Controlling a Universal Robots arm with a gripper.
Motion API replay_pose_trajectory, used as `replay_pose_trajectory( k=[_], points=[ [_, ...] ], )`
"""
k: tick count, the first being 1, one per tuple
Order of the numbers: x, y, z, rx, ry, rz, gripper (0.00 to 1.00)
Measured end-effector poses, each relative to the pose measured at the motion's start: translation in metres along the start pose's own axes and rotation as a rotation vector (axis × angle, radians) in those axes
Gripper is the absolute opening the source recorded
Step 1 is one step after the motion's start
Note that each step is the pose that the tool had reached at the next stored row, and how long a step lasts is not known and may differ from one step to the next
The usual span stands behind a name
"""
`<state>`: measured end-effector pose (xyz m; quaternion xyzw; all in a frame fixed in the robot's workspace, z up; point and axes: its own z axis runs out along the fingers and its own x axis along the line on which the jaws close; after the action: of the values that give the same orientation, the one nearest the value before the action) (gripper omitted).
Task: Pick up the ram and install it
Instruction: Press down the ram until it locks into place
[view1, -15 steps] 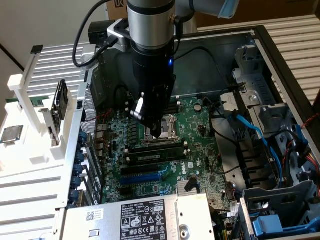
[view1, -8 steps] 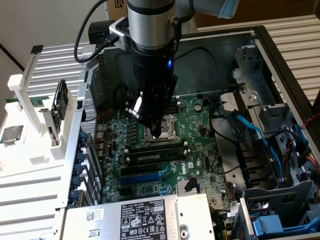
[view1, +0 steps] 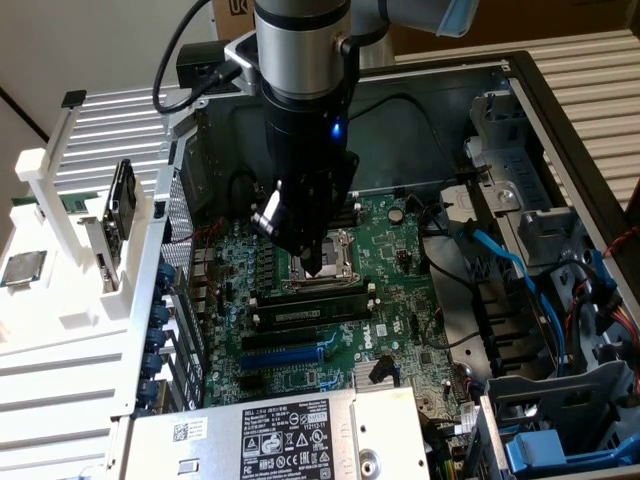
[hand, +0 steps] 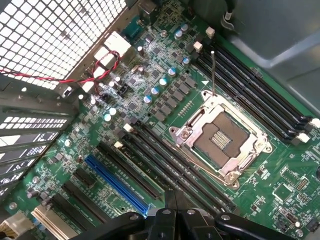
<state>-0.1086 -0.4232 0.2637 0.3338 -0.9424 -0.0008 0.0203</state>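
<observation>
Jaws closed together, nothing visibly held; gripper (view1: 318, 262) hangs low over the motherboard (view1: 400, 300), tip just above the empty processor socket (view1: 325, 265). Ram (view1: 310, 300) lies in a black slot just beside the socket, blue slot (view1: 285, 355) further out. All inside the open computer case (view1: 560, 150)

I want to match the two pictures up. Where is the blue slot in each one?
Exterior view: the blue slot lies low in the middle, just below the black slots.
Wrist view: it runs slantwise beside the black slots.
Shared landmark: the silver socket, beyond those black slots.
</observation>
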Motion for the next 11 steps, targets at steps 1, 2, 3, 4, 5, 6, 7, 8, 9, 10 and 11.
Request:
replay_pose_trajectory(
  k=[1, 2, 3, 4, 5, 6, 7, 8, 9, 10, 11],
  points=[
    [0.0, 0.0, 0.0, -0.0005, -0.0002, 0.015, 0.1],
    [0.0, 0.0, 0.0, -0.0011, -0.0004, 0.03, 0.1],
    [0.0, 0.0, 0.0, -0.0016, -0.0007, 0.044, 0.1],
    [0.0, 0.0, 0.0, -0.0022, -0.0009, 0.058, 0.1],
    [0.0, 0.0, 0.0, -0.0027, -0.0011, 0.073, 0.1],
    [0.0, 0.0, 0.0, -0.0033, -0.0013, 0.088, 0.1],
    [0.0, 0.0, 0.0, -0.0039, -0.0016, 0.102, 0.1],
    [0.0, 0.0, 0.0, -0.0044, -0.0018, 0.116, 0.1],
    [0.0, 0.0, 0.0, -0.005, -0.002, 0.131, 0.1],
    [0.0, 0.0, 0.0, -0.0055, -0.0022, 0.146, 0.1],
    [0.0, 0.0, 0.0, -0.0061, -0.0024, 0.161, 0.1]
  ],
)
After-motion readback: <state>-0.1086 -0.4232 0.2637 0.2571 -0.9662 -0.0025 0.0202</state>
